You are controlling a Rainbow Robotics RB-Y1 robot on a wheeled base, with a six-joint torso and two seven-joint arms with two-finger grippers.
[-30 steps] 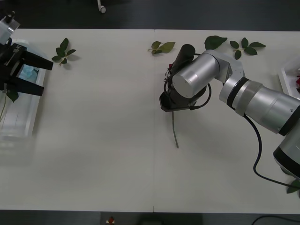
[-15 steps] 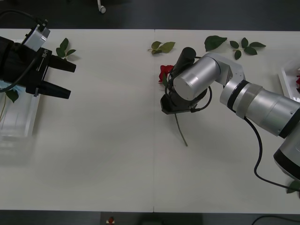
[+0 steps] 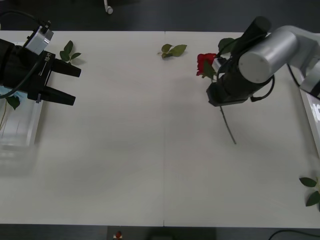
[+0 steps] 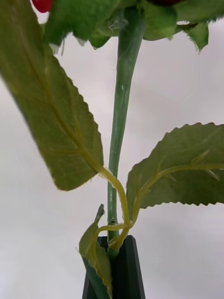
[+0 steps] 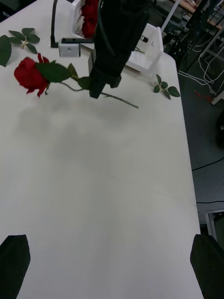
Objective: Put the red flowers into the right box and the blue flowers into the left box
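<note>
A red flower, a rose with its bloom (image 3: 205, 63) toward the table's far edge, hangs above the table right of centre, and its stem (image 3: 229, 131) trails toward me. My right gripper (image 3: 218, 100) is shut on that stem, and its fingers (image 4: 112, 266) clamp it just below the leaves. The left wrist view shows the same rose (image 5: 29, 74) held level. Beyond it, more red roses (image 5: 88, 21) lie in the right box (image 5: 151, 46). My left gripper (image 3: 77, 86) is open and holds nothing, hovering by the left box (image 3: 20, 131). My left arm hides the blue flowers.
Loose leaf sprigs lie at the far left (image 3: 67, 52), the far middle (image 3: 172, 49), behind the right arm (image 3: 227, 45) and at the near right edge (image 3: 311, 190). The right box's rim (image 3: 309, 107) shows at the right edge. Bare white tabletop lies between the arms.
My right gripper has raised the rose off the table and carried it to the right. My left arm shifted a little to the right a second ago and has held still since.
</note>
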